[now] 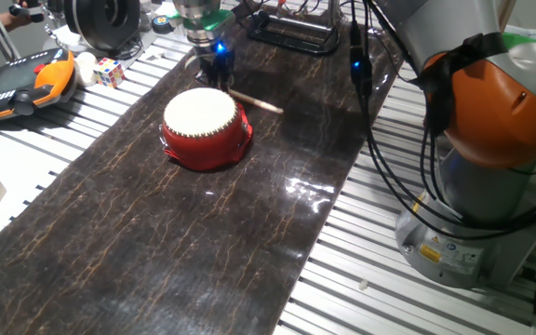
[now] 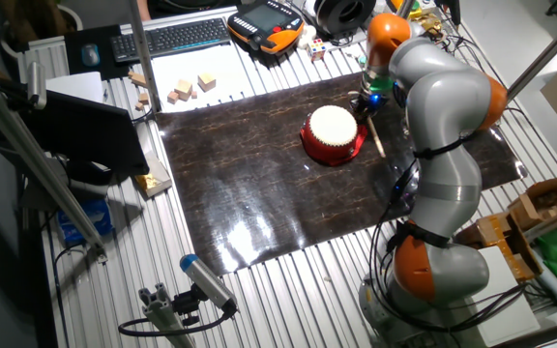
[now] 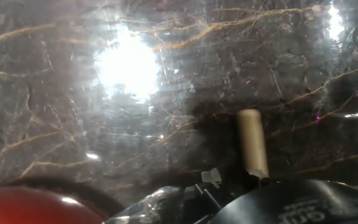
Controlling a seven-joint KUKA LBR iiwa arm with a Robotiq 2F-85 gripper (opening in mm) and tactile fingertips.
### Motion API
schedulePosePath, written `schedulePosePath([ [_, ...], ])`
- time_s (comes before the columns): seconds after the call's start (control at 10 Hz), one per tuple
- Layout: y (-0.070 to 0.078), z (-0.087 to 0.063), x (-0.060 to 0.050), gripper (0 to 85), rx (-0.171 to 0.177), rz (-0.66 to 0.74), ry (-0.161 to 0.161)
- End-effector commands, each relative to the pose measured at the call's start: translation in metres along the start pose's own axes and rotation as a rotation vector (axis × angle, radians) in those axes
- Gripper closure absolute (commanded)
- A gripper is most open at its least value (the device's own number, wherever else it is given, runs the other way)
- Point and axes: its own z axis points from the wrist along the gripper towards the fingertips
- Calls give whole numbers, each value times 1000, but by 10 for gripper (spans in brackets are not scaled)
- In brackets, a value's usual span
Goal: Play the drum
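The round red drum point(image 1: 206, 127) had a glossy body and a matt, smooth cream skin. The thin pale stick point(image 1: 254, 101) looked like bare wood. A glossy dark marble-patterned sheet point(image 1: 194, 223) covered the ribbed metal worktop point(image 1: 380, 279).

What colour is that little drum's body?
Glossy red, under a cream-white top; the drum shows best in one fixed view.

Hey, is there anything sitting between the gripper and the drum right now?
Nothing visible. The gripper is low at the drum's far edge, right beside it. The stick lies on the mat next to the drum, not between them.
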Motion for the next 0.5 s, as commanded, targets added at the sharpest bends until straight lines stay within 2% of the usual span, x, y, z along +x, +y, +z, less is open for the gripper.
schedulePosePath([
  [0.0,-1,-3,0,517,1,-4,7],
  [0.2,0,-31,0,527,-19,7,51],
  [0.4,5,-70,6,623,-31,29,74],
])
